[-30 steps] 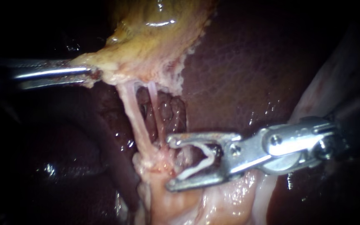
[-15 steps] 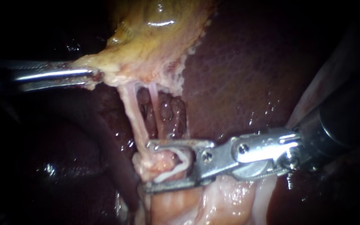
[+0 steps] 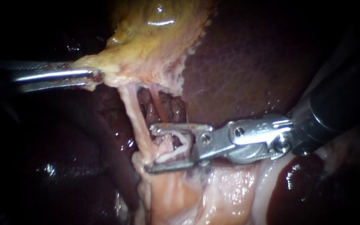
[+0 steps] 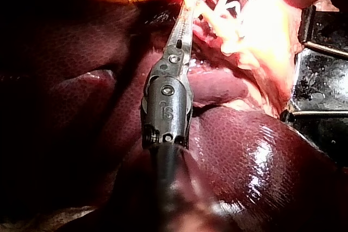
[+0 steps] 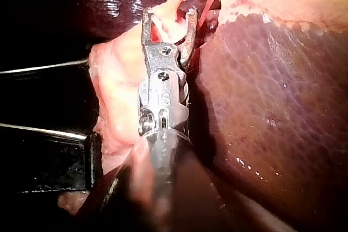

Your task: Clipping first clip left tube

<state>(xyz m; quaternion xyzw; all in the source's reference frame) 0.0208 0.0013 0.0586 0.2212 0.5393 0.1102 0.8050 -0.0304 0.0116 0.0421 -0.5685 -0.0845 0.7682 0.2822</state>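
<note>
Your right instrument [image 3: 147, 148] has travelled left along the tissue and risen a little over the last second, so its tips now reach the 2 tubes instead of stopping short of them. Your left instrument [image 3: 90, 76] has not shifted against the gallbladder [image 3: 155, 37].

The right instrument's claw stands wide open. It carries the white clip [image 3: 179, 143] between its 2 halves, and the clip's legs rest against both. The left tube [image 3: 132, 108], the thicker pale strand, runs down from the gallbladder's lower edge and meets the claw right at its tips. Whether it lies fully inside the clip, you cannot tell from the endoscope. The thinner right tube [image 3: 157, 102] passes behind the upper half of the claw and shows again in the gap. In the right wrist view, a pale strand lies between the tips of the right instrument [image 5: 168, 14] and leads on past them.

The left instrument's claw is clamped on the gallbladder's yellowish lower edge and holds it out to the side. Both tubes stand taut between that edge and the pale tissue below. The left wrist view shows the same hold, with the left instrument [image 4: 187, 9] buried in bright yellow tissue. The dark red liver [image 3: 246, 62] lies behind everything.
</note>
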